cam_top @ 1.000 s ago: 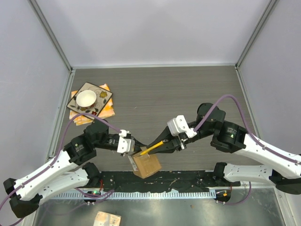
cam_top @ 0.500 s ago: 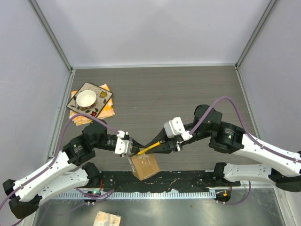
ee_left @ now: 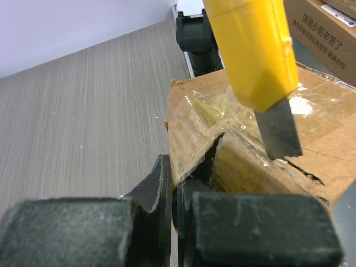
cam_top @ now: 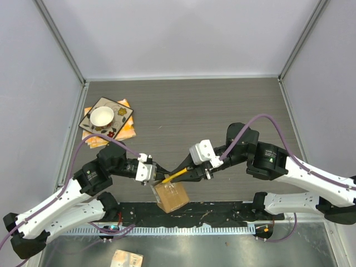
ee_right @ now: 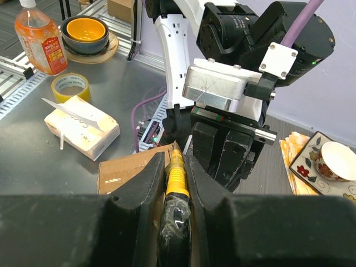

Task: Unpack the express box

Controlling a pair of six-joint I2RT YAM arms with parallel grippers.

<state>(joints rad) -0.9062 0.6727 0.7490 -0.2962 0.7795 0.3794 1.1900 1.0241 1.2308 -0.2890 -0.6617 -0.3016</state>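
Note:
The express box (cam_top: pixel 172 196), brown cardboard with clear tape, is held up by my left gripper above the table's near edge between the arms. My left gripper (cam_top: pixel 155 178) is at its top left corner, shut on a raised flap edge of the box (ee_left: pixel 245 150); the pinch shows at the left gripper (ee_left: pixel 177 183) in the left wrist view. My right gripper (cam_top: pixel 188 173) is shut on a yellow utility knife (cam_top: pixel 175 177). Its yellow body (ee_left: pixel 253 50) and grey blade (ee_left: pixel 278 130) point down at the taped seam. From the right wrist, the knife (ee_right: pixel 177 178) lies between the right gripper (ee_right: pixel 176 161) jaws, over the box (ee_right: pixel 125 169).
A white cup (cam_top: pixel 102 117) on a patterned tray over an orange cloth (cam_top: pixel 127 130) lies at the left. Frame posts and grey walls border the table. Off the near edge are a tissue pack (ee_right: pixel 80 130), a tape roll (ee_right: pixel 69 86), a bottle (ee_right: pixel 40 39) and another carton (ee_left: pixel 328 28).
My right arm has shifted left, bringing its wrist closer to the box. The knife tip stays at the box's top left corner. The left gripper and box hardly moved.

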